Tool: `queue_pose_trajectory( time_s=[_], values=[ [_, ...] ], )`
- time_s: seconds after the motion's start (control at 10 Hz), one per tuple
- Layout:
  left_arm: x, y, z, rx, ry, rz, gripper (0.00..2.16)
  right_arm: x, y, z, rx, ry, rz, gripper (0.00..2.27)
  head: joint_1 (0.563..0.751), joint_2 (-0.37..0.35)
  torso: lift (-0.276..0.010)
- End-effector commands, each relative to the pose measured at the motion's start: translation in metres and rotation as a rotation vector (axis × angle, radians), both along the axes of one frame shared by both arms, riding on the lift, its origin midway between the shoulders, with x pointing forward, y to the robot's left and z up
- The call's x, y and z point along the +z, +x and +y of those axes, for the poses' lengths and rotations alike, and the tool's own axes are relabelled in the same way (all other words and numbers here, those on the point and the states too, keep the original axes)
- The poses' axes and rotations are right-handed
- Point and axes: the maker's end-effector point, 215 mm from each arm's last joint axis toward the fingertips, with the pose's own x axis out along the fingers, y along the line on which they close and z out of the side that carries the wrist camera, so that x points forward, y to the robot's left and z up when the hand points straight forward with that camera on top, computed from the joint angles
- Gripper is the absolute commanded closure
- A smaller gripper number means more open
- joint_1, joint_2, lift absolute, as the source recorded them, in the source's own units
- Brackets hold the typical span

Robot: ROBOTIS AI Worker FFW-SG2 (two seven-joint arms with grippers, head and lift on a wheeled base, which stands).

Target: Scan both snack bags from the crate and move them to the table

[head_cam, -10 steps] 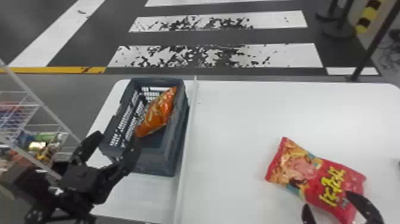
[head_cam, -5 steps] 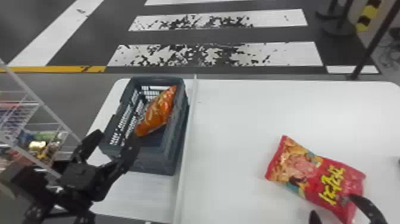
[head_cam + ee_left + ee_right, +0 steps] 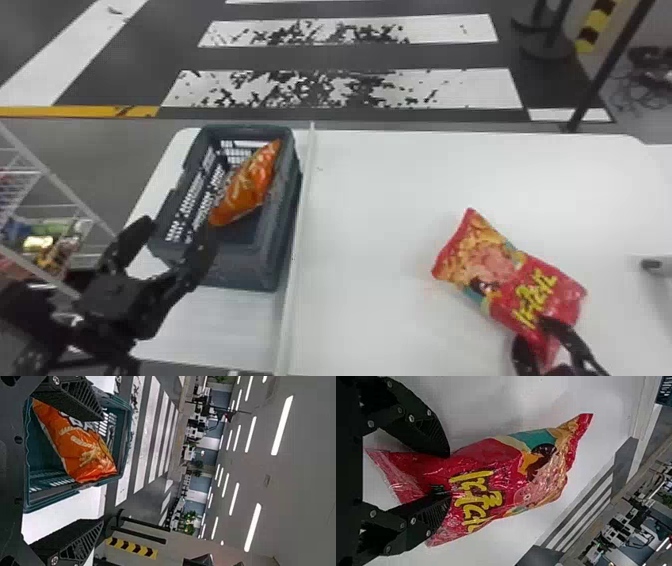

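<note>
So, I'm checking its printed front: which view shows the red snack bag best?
The right wrist view: the red snack bag is large and close there, though the right gripper covers part. The head view shows it smaller, on the table right of the crate.

1 orange bag (image 3: 247,187) leans in crate (image 3: 235,267), 1 red bag (image 3: 505,275) on table (image 3: 375,215), right gripper closing on it.
</note>
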Motion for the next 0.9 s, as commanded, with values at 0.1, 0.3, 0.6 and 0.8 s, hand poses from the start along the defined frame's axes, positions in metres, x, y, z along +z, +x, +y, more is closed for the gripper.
queue_pose_trajectory(
  time_s=[0.1,0.3,0.6,0.8],
  values=[
    [-0.002,-0.001,0.000,-0.002,-0.002,0.004,0.08,0.007,0.000,0.016,0.045,0.033,-0.027,2.24,0.695,0.105,-0.087],
    [-0.003,-0.002,-0.001,-0.004,-0.001,0.007,0.08,0.023,-0.002,0.023,0.046,0.082,-0.046,2.24,0.695,0.129,-0.087],
    [-0.002,-0.002,-0.006,-0.021,-0.006,0.004,0.08,0.082,0.017,0.007,-0.053,0.249,-0.065,2.24,0.695,0.131,-0.087],
    [-0.001,-0.003,-0.011,-0.032,-0.011,0.002,0.08,0.116,0.030,0.000,-0.183,0.601,0.027,2.24,0.695,0.103,-0.087]
  ],
)
